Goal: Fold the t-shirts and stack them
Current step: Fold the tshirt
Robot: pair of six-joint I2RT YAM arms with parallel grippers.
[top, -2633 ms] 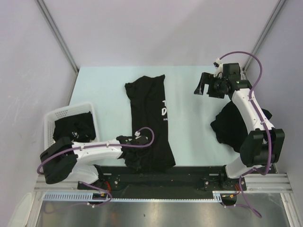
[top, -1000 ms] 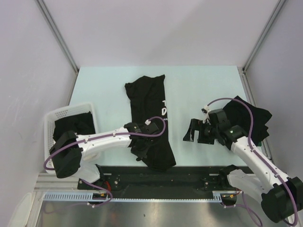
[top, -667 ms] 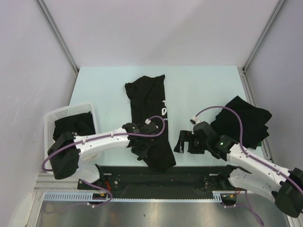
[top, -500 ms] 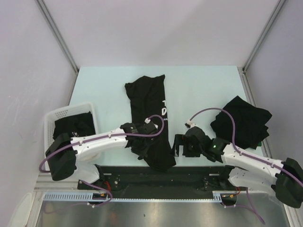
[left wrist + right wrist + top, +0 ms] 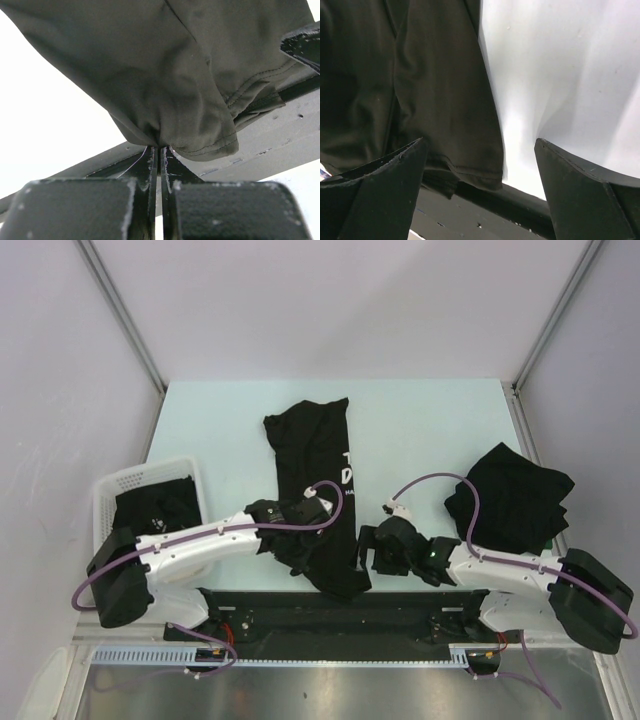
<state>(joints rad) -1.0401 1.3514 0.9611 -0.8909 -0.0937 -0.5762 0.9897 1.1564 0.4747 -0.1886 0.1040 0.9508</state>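
T-shirts (image 5: 312, 475) are lying in three spots on the tabletop (image 5: 420, 420). The long t-shirt (image 5: 318, 502), white lettering showing, is stretching from near the far edge down to the near edge. The left claw (image 5: 295, 558) is pinching its near left part, and in the left wrist view the claw (image 5: 159, 160) is pressing together on a gathered fold of the long t-shirt (image 5: 175, 75), which is hanging bunched above the fingers. The right claw (image 5: 365, 548) is hovering just beside the near right edge, spread wide. Seen from its own wrist, the claw (image 5: 480, 165) is framing the corner of the long t-shirt (image 5: 430, 90) without gripping it. A dark pile (image 5: 515, 500) is sitting at the right. At the left, a basket (image 5: 105, 485) is holding another black shirt (image 5: 155, 508).
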